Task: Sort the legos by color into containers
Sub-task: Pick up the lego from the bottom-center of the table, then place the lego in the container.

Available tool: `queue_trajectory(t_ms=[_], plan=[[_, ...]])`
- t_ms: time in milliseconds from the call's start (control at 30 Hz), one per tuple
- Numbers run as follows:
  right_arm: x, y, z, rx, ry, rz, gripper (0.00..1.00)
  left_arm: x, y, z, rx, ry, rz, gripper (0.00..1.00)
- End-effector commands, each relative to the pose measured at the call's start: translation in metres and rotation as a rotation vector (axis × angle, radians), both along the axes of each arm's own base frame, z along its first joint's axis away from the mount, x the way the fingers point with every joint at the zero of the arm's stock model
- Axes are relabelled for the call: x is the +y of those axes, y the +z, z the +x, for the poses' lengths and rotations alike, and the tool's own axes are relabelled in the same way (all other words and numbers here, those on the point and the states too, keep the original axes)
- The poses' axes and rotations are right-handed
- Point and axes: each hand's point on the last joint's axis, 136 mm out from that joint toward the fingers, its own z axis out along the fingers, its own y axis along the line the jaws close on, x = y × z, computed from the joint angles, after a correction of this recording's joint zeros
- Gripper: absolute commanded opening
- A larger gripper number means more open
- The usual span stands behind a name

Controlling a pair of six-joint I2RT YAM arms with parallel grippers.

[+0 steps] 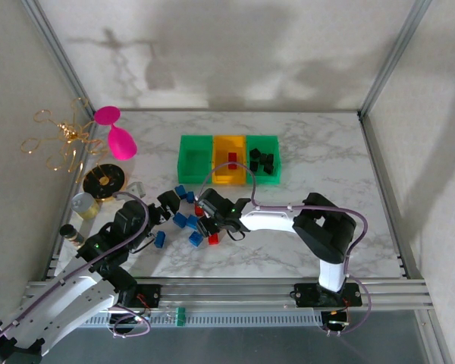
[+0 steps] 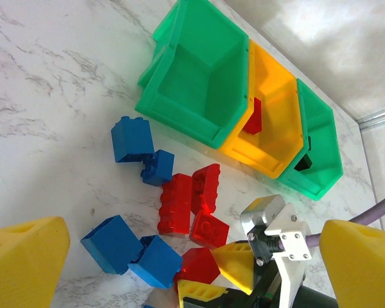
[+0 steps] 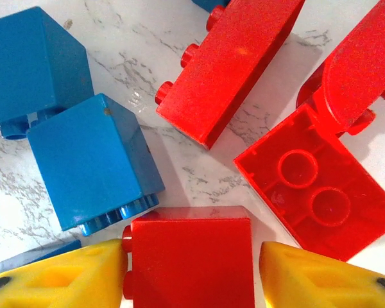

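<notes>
Half-shut, brackets red brick (image 3: 189,247) with right gripper (image 3: 194,269), grip unproven; holds left gripper (image 1: 164,208) wide. Risks flicking it into crowding bricks (image 3: 90,167).

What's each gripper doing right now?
Left gripper: open, empty.
Right gripper: jaws either side of a red brick; grip cannot be told.

No readable text, label, brand, number or sign anywhere on the legos (image 2: 133,138) or containers (image 2: 173,114).
</notes>
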Motion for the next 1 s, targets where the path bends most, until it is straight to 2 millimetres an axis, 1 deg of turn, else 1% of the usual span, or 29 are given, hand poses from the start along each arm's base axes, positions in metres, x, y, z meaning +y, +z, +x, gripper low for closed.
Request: queue_trajectory(t_ms=[0,100,200,267,367,467,600,667,767,867,933,967], plan=[[0.002,0.000,-0.001,-0.009,0.009,-0.016,0.52,0.008,0.000,0.000,-0.003,0.026,0.019,1.00],[0.000,0.007,0.000,-0.015,-0.003,-0.006,0.48,0.008,0.001,0.000,-0.003,0.027,0.018,1.00],[0.000,0.023,0.001,-0.021,-0.013,0.037,0.46,0.007,0.005,0.001,-0.015,0.025,0.014,1.00],[-0.001,0.036,0.006,-0.024,-0.030,0.070,0.45,0.005,0.008,0.003,-0.022,0.022,0.013,1.00],[-0.010,0.060,0.019,-0.038,-0.072,0.111,0.44,0.003,0.012,0.005,-0.027,0.016,0.012,1.00],[-0.020,0.083,0.038,-0.059,-0.117,0.153,0.44,-0.001,0.017,0.009,-0.037,0.007,0.010,1.00],[-0.049,0.104,0.087,-0.117,-0.253,0.155,0.44,-0.008,0.022,0.016,-0.052,-0.007,0.007,1.00],[-0.061,0.109,0.115,-0.145,-0.313,0.156,0.44,-0.012,0.024,0.020,-0.058,-0.014,0.006,1.00],[-0.069,0.110,0.151,-0.178,-0.372,0.153,0.43,-0.019,0.028,0.028,-0.065,-0.026,0.004,0.99],[-0.073,0.108,0.180,-0.199,-0.415,0.146,0.43,-0.023,0.029,0.036,-0.067,-0.021,0.012,1.00],[-0.065,0.107,0.194,-0.213,-0.410,0.146,0.44,-0.027,0.029,0.041,-0.069,-0.024,0.014,1.00],[-0.066,0.104,0.205,-0.218,-0.419,0.140,0.43,-0.028,0.030,0.043,-0.073,-0.027,0.014,1.00]])
